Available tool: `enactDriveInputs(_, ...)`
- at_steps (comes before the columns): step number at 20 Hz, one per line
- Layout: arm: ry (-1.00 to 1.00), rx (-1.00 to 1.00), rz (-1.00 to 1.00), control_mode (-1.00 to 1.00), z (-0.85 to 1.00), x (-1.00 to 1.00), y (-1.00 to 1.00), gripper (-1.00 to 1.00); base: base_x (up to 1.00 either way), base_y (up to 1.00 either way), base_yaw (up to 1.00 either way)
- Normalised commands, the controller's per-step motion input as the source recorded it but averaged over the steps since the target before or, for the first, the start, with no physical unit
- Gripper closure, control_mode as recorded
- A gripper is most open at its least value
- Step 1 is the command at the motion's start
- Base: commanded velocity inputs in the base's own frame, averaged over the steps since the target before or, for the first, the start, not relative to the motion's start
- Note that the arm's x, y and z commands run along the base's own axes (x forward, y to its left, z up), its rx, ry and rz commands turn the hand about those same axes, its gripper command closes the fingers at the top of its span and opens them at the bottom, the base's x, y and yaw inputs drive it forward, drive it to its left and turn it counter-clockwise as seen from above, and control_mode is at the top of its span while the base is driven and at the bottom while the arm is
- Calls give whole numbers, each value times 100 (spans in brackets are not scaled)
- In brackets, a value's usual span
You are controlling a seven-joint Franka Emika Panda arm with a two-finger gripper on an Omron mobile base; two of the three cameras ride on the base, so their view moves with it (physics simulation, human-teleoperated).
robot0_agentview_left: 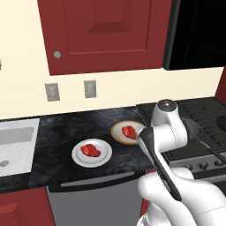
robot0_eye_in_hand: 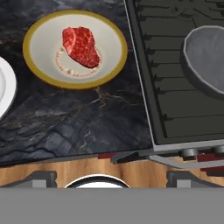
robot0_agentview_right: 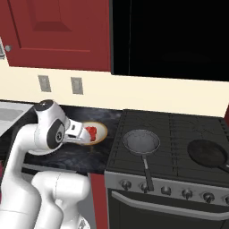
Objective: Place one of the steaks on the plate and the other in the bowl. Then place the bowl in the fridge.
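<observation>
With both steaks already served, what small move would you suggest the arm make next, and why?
Probably lower the open gripper toward the near rim of the bowl to grasp it. One steak lies on the plate, the other steak in the bowl, so only the trip to the fridge remains. The fingers are spread, hold nothing, and sit above the counter, short of the bowl.

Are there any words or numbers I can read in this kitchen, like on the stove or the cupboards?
None: no readable words, numbers or brand names anywhere.
Stove: its knobs are plain, with no marks that can be made out.
Wall outlets: blank plates.
Cabinet door: plain red, with no label.
Bowl and plate: only a ring of small red printing inside the bowl, too small to read; each holds a steak.
</observation>
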Motion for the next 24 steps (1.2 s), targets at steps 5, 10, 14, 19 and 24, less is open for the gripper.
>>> enactDriveInputs(5, 0, 11, -14, -100, 14, -13, -34, -100, 0, 0, 0)
enactDriveInputs(10, 0, 0, 0, -100, 0, 0, 0, -100, 0, 0, 0)
enactDriveInputs(14, 0, 0, 0, -100, 0, 0, 0, -100, 0, 0, 0)
enactDriveInputs(19, 0, 0, 0, 100, 0, 0, 0, -100, -5, 12, -2)
enactDriveInputs(24, 0, 0, 0, 100, 0, 0, 0, -100, -14, 10, 12)
